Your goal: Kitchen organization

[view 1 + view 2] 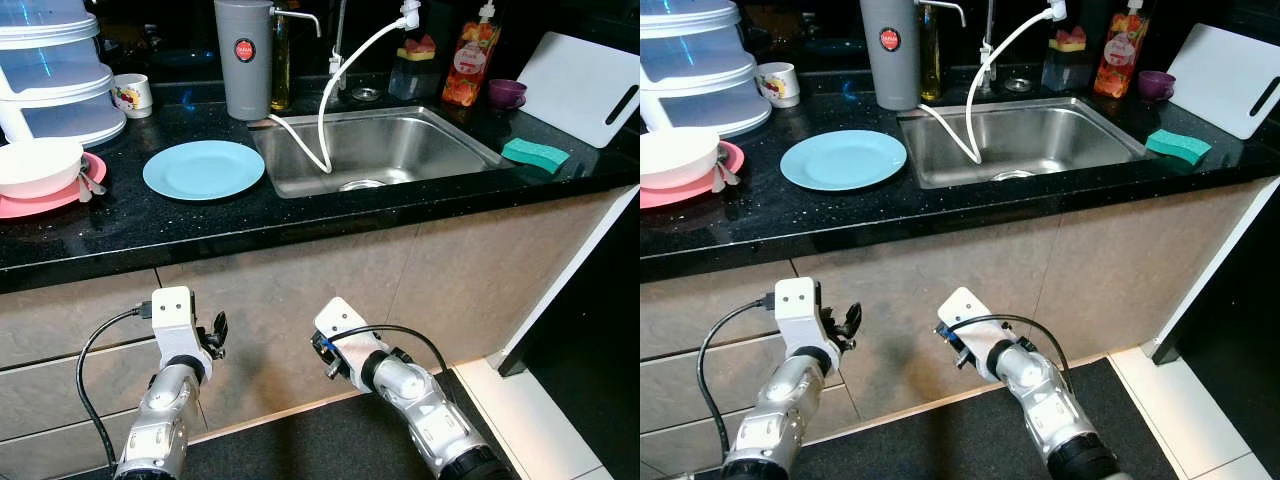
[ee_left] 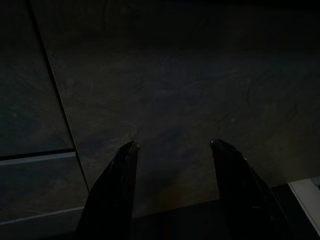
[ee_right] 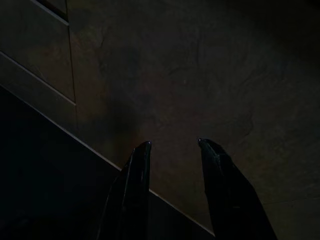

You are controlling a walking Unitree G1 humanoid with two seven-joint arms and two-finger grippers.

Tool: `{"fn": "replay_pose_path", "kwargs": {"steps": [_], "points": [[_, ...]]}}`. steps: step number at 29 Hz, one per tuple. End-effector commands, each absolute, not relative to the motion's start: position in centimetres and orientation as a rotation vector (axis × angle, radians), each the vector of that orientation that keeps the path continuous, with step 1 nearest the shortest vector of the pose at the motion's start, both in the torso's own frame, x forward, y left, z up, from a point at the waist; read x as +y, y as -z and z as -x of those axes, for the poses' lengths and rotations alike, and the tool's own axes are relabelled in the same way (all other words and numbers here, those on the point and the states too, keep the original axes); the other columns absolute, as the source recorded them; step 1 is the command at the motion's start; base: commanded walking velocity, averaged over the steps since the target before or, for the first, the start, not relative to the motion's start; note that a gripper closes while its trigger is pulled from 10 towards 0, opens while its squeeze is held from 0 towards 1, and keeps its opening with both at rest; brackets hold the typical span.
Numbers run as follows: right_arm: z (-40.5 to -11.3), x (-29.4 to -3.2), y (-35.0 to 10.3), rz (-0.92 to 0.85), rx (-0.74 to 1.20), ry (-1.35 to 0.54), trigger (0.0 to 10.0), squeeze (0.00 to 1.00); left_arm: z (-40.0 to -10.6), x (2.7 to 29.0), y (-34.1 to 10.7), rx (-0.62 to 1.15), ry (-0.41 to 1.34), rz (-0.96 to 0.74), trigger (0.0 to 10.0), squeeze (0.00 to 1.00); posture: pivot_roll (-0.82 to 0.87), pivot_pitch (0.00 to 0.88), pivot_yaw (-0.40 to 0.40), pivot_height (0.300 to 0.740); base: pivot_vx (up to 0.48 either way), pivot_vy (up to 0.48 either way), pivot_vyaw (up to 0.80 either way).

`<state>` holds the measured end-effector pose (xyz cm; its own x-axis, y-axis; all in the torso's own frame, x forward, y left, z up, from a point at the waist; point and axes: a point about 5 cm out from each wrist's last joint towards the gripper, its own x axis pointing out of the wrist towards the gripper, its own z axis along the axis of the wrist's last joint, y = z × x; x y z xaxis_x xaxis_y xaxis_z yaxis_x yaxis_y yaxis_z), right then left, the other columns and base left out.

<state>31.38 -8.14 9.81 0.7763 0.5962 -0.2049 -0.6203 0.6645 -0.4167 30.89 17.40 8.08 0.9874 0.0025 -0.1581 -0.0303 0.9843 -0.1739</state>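
A light blue plate point(image 1: 204, 168) lies flat on the black counter point(image 1: 150, 235), just left of the steel sink point(image 1: 440, 135). A white bowl point(image 1: 38, 165) rests on a pink plate point(image 1: 62, 196) at the counter's left end, with a spoon beside it. Both arms hang low, below the counter edge and facing the beige cabinet fronts. My left gripper point(image 2: 172, 145) is open, nothing between its fingers. My right gripper point(image 3: 172, 142) is open too and empty, close to the cabinet base.
A grey canister point(image 1: 244, 60), a mug point(image 1: 132, 95) and a stacked white food cover point(image 1: 55, 70) stand at the back. A white hose point(image 1: 330, 100) hangs into the sink. Right of the sink are a green sponge point(image 1: 535, 154), purple cup point(image 1: 507, 93), soap bottle point(image 1: 471, 60) and white cutting board point(image 1: 583, 85).
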Motion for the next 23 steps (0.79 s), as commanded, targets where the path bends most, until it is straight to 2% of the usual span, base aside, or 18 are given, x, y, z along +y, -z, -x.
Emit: {"fn": "replay_pose_path", "kwargs": {"steps": [1, 23], "points": [[-31.39, -8.35, -9.61, 0.479, 0.061, -0.685, 10.0, 0.00, -30.93, 17.34, -7.89, 0.165, -0.019, 0.183, 10.0, 0.00, -0.10, 0.062, -0.005, 0.740, 0.000, 0.000, 0.00], [-31.31, -8.30, -9.59, 0.479, 0.059, -0.686, 10.0, 0.00, -30.82, 17.35, -7.81, 0.170, -0.017, 0.181, 10.0, 0.00, -0.10, 0.067, -0.001, 0.740, 0.000, 0.000, 0.00]]}}
